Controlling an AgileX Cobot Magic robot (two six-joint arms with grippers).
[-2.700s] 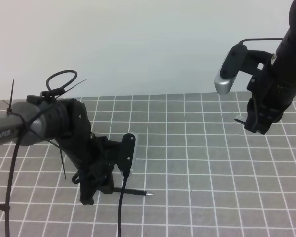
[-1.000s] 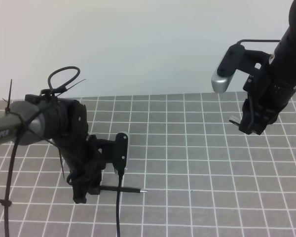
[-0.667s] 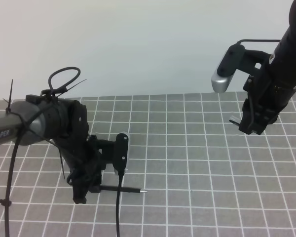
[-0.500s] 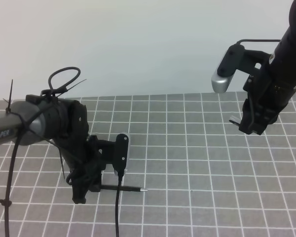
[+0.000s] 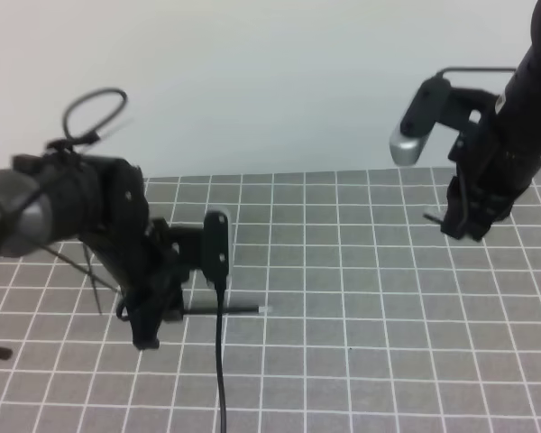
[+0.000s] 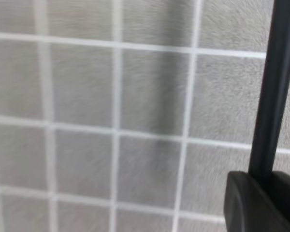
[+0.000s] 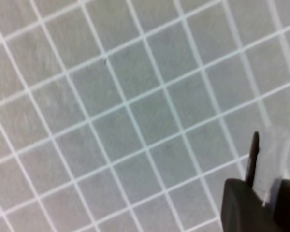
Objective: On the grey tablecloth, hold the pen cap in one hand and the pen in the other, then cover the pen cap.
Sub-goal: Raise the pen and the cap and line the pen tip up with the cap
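I have the pen (image 5: 225,309) in the lower left of the high view, lying roughly level with its pale tip pointing right; whether it touches the cloth I cannot tell. Its back end sits in the left gripper (image 5: 162,311), which is clenched on it; my left wrist view shows the black shaft (image 6: 275,92) rising from between the dark fingers (image 6: 246,205). The pen cap (image 7: 273,157), translucent with a dark edge, shows in the lower right of my right wrist view, pinched in the right gripper (image 5: 460,221), which hangs at the upper right of the high view, well apart from the pen. Under both lies the grey tablecloth (image 5: 361,298) covering the surface.
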